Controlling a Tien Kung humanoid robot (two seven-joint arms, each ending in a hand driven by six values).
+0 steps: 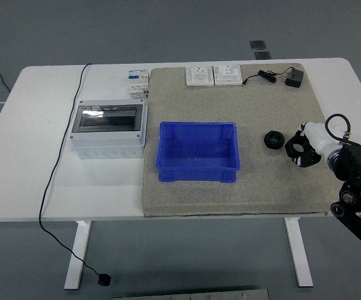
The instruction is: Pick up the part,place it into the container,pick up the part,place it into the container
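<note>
A small black ring-shaped part [271, 139] lies on the grey mat [230, 194], to the right of the blue container [198, 151]. Nothing shows inside the container. My right hand [300, 149] comes in from the right edge and hovers just right of the part, a short gap away. Its black fingers [294, 145] are loosely curved and hold nothing. The left arm is out of view.
A grey junction box with a clear lid [108, 130] stands left of the container. At the back lie a circuit breaker [138, 83], two white switch plates [213, 75] and a black power adapter [293, 77]. A black cable [59, 164] runs off the table's left front.
</note>
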